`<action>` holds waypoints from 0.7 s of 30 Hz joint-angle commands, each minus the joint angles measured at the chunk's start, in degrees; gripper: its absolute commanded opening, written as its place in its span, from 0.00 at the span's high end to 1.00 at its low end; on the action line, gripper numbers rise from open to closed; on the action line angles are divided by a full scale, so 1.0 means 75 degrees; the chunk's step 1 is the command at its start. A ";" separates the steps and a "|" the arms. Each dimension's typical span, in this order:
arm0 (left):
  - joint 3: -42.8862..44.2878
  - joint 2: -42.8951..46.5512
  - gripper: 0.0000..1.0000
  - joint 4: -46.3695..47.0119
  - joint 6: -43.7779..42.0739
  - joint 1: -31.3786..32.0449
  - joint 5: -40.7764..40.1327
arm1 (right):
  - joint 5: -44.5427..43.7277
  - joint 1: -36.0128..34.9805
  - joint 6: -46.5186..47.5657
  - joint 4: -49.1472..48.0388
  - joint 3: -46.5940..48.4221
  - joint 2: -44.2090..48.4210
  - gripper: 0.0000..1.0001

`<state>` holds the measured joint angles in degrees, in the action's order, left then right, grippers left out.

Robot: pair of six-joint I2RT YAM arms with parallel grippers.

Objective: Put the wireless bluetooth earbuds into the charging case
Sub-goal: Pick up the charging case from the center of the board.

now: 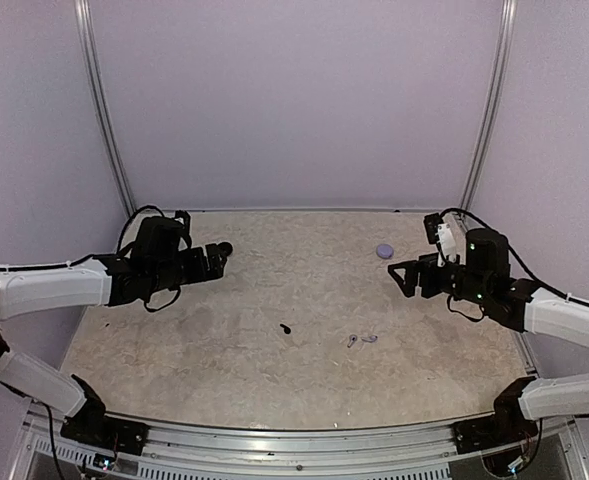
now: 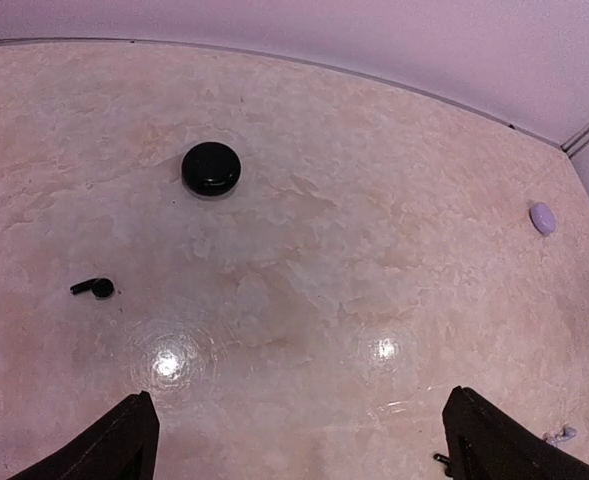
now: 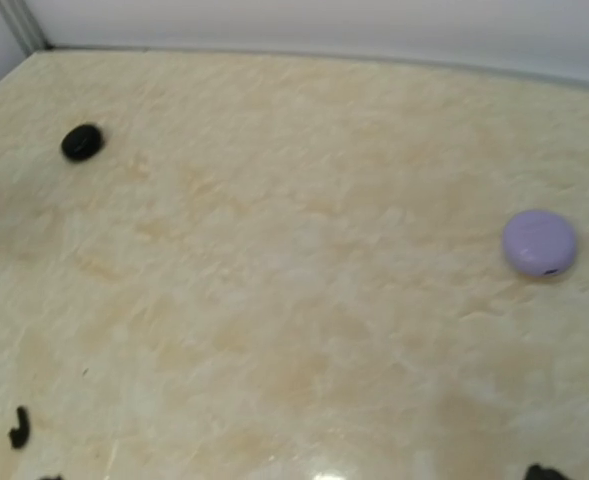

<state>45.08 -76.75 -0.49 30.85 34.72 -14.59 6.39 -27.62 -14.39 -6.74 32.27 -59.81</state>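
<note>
The charging case (image 1: 385, 251) is a closed lavender puck lying at the back right of the table. It shows far right in the left wrist view (image 2: 542, 217) and at the right in the right wrist view (image 3: 539, 243). The two earbuds (image 1: 360, 340) lie side by side in front of it, near the table's middle. One earbud (image 2: 562, 435) peeks past my left finger. My left gripper (image 1: 214, 260) (image 2: 304, 450) hovers open at the left, far from them. My right gripper (image 1: 402, 278) hangs open just right of the case, with nothing between its fingers.
A black round disc (image 1: 224, 248) (image 2: 211, 168) (image 3: 81, 141) sits just ahead of the left gripper. A small black piece (image 1: 284, 327) (image 3: 19, 428) lies mid-table, another black piece (image 2: 102, 288) lies near the disc. Pale walls and metal posts close in the back and sides.
</note>
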 commanded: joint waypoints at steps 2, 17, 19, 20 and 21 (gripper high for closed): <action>0.0671 -0.0881 0.01 -0.0014 -0.0049 -0.0566 0.1002 | 0.0579 -0.0126 0.0034 -0.0315 -0.0089 -0.0247 0.01; 0.4584 -0.4976 0.01 -0.1265 -0.1542 -0.2106 0.2068 | 0.1002 -0.0143 -0.0373 -0.0885 -0.0097 -0.1036 0.00; 0.5050 -0.5483 0.01 -0.1318 -0.1783 -0.2172 0.2256 | 0.0887 -0.0140 -0.0661 -0.1037 -0.0196 -0.1072 0.01; 0.5305 -0.5681 0.02 -0.1418 -0.1881 -0.2188 0.2320 | 0.0873 -0.0147 -0.0764 -0.1094 -0.0245 -0.1071 0.01; 0.5547 -0.5921 0.02 -0.1513 -0.1974 -0.2206 0.2361 | 0.0889 -0.0144 -0.0781 -0.1134 -0.0273 -0.1088 0.01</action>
<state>81.08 -115.94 -8.62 21.23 18.90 0.27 13.26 -28.12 -16.75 -11.77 31.62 -67.53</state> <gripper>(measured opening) 0.985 0.994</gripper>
